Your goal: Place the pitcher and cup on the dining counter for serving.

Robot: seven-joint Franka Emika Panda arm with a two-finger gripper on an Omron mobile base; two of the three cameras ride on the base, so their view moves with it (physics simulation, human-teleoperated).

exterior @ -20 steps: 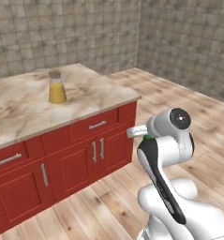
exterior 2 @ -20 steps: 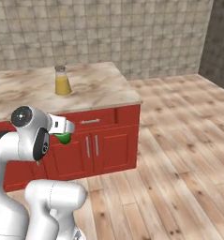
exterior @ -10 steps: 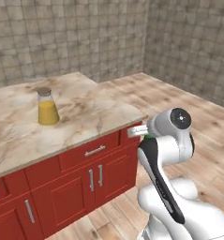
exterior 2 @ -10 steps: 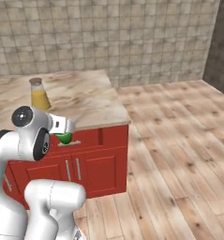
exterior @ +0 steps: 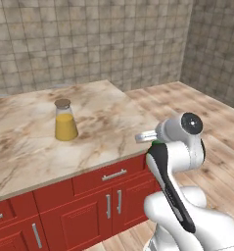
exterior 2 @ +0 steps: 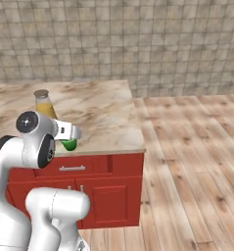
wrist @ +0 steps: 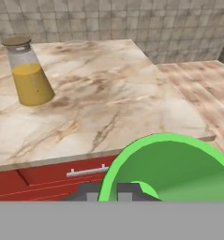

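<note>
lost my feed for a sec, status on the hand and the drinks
Hand shut on the green cup, short of the counter. Pitcher upright on the counter. Bare marble beside it, nothing in the way.

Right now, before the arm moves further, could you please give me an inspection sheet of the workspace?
Surface: dining counter, beige veined marble over red cabinet doors, with wide bare areas.
Job's things: pitcher stands upright on the counter, brown lid on, yellow-orange liquid inside. Green cup is held at the end effector, mouth towards the hand camera, off the counter near its front edge.
Clutter: nothing seen.
Grippers: end effector shut on the cup, fingertips at its rim.
Cables: nothing seen.
Surroundings: grey tiled walls behind the counter, wooden floor to its right.
</note>
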